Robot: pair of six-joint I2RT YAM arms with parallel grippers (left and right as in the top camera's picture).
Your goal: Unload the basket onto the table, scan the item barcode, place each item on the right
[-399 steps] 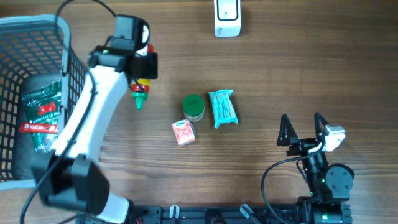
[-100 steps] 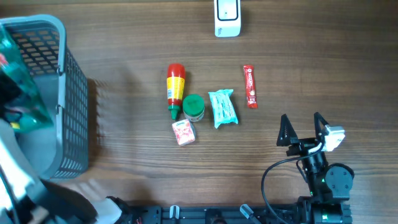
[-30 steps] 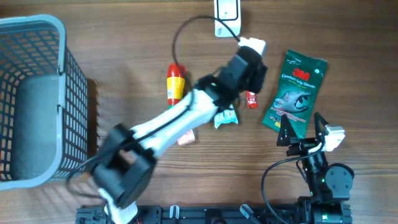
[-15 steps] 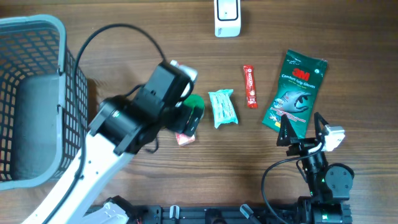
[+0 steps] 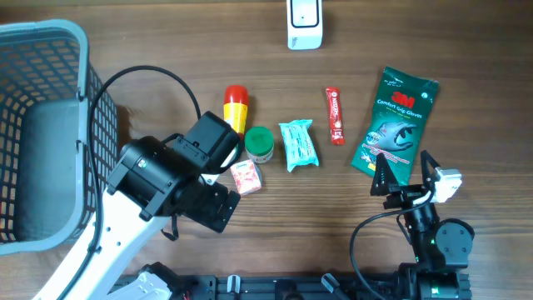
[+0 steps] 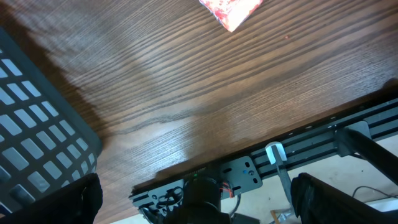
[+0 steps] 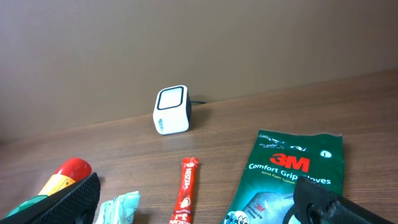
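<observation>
The green glove pack (image 5: pixel 395 125) lies flat on the counter (image 5: pixel 466 75) toward 3 o'clock, well apart from the white scanner (image 5: pixel 304 23) at 12 o'clock. Left jaws and right jaws stand released, empty.

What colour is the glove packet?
The glove packet is dark green with white lettering, clearest in the right wrist view.

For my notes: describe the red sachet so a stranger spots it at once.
On the wooden table, find the white scanner. In front, the red sachet lies between a teal packet and the green 3M glove pack: the only thin red strip.
</observation>
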